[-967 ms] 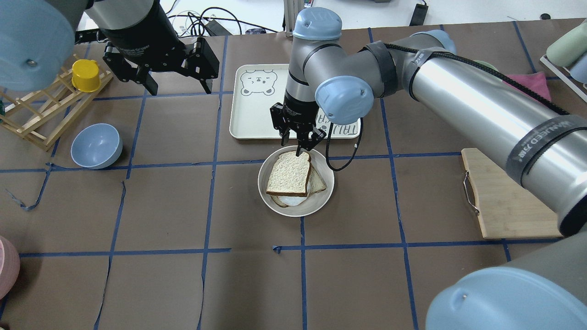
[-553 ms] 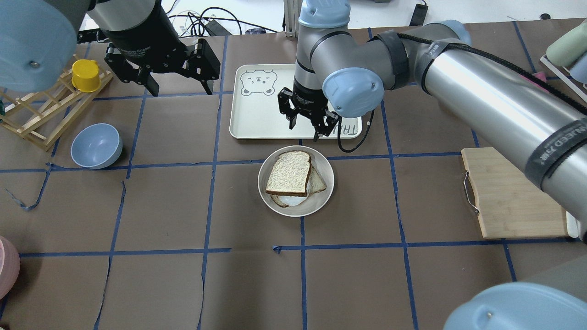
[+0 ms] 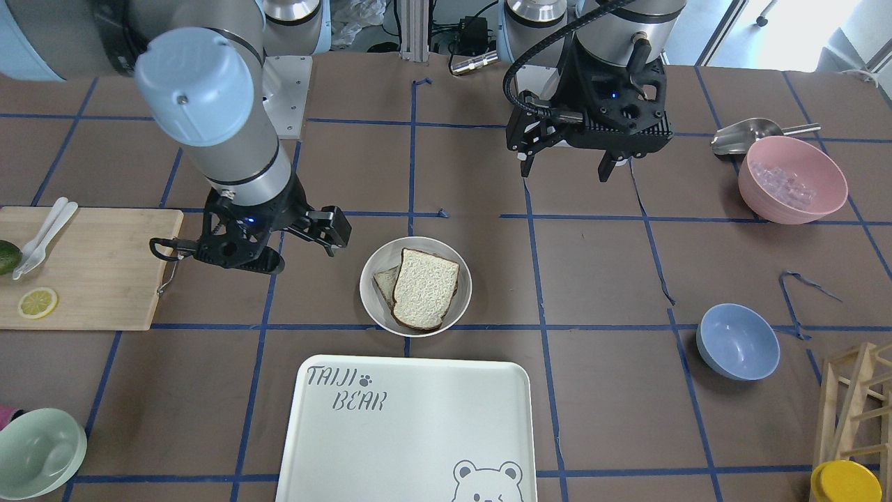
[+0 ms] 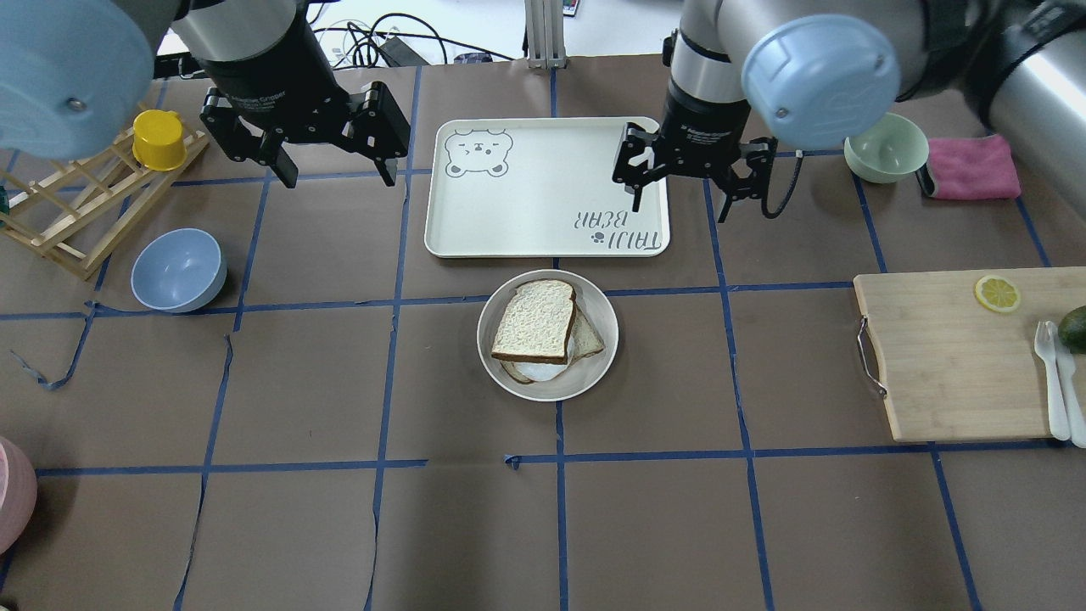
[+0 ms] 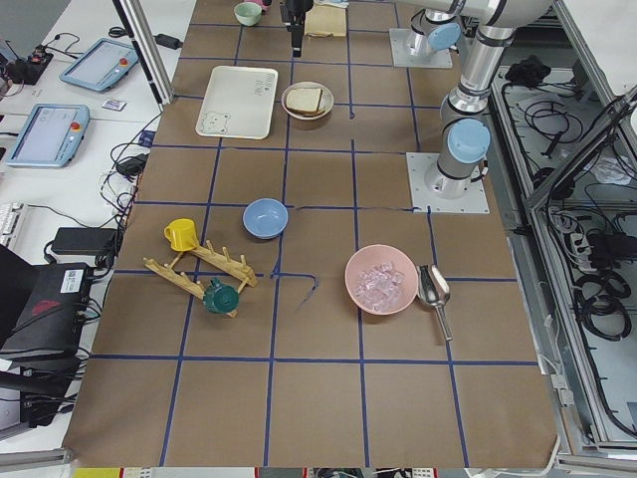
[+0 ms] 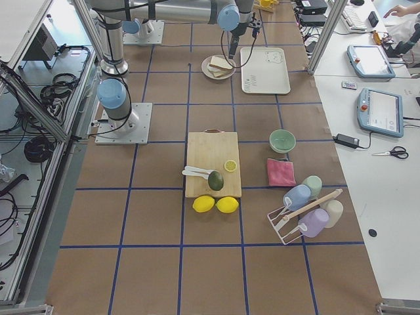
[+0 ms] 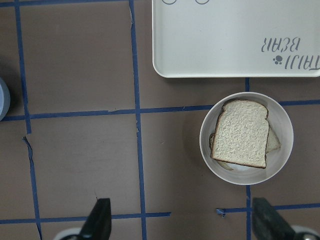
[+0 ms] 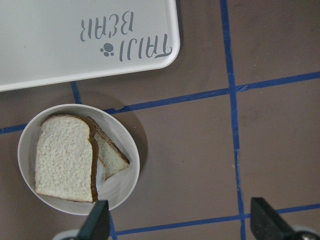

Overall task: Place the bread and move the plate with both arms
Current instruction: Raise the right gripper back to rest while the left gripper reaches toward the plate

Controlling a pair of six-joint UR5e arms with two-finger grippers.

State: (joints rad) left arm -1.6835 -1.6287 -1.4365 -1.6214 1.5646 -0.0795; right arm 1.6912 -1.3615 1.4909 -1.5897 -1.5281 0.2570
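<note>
The bread (image 4: 534,321) lies flat on top of a smaller slice (image 4: 588,338) with egg white under it, on the cream plate (image 4: 596,372) at the table's middle. It also shows in the front view (image 3: 424,289) and in both wrist views (image 7: 242,132) (image 8: 62,157). My right gripper (image 4: 679,206) is open and empty, raised over the bear tray's right edge, beyond the plate and to its right. My left gripper (image 4: 336,170) is open and empty, high to the plate's far left. Neither touches the plate.
The white bear tray (image 4: 509,204) lies just beyond the plate. A blue bowl (image 4: 178,270) and a wooden rack with a yellow cup (image 4: 157,140) stand at the left. A cutting board (image 4: 942,365), a green bowl (image 4: 885,146) and a pink cloth (image 4: 971,167) are at the right.
My right gripper has lifted off the bread's far edge and moved away and to the right, empty. The bread stays on the plate. The left gripper has hardly moved.
</note>
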